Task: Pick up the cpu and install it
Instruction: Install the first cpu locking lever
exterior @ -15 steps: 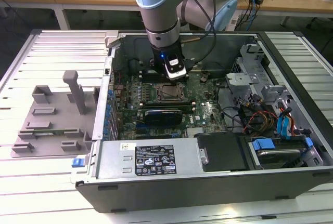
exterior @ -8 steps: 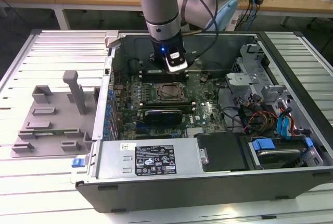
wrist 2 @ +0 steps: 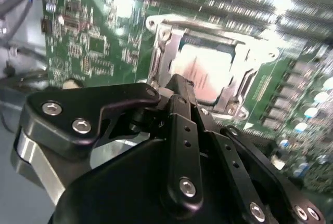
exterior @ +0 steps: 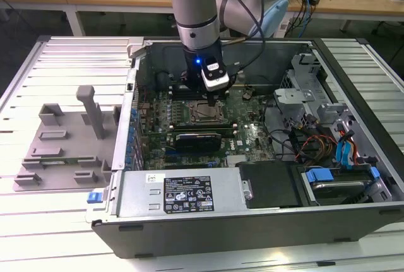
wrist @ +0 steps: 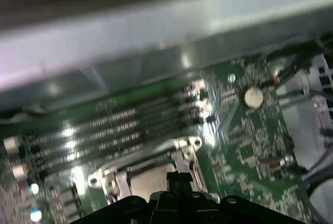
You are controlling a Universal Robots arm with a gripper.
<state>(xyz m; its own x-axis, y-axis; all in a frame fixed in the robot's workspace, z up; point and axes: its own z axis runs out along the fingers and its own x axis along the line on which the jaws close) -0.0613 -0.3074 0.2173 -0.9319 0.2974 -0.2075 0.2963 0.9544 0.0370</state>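
Observation:
The cpu (wrist 2: pixel 205 72) is a silver-white square lying flat inside the metal-framed socket (wrist 2: pixel 158 52) on the green motherboard (wrist 2: pixel 93 42). My gripper (wrist 2: pixel 179 84) hangs just above the socket's edge, its black fingers pressed together with nothing between them. In the first wrist view the gripper (wrist: pixel 178 176) sits over the socket frame (wrist: pixel 112 174), with the cpu's pale top (wrist: pixel 145 182) partly behind the fingers. In the exterior view the gripper (exterior: pixel 212 100) is inside the open computer case, right over the socket (exterior: pixel 205 114).
Memory slots (wrist: pixel 104 130) run beside the socket. A black card (exterior: pixel 197 139) lies in front of it, with a power supply (exterior: pixel 183 193), loose cables (exterior: pixel 297 136) and drive bays (exterior: pixel 341 177) around. The case walls (exterior: pixel 126 127) hem in the arm. A grey fixture (exterior: pixel 63 139) stands outside.

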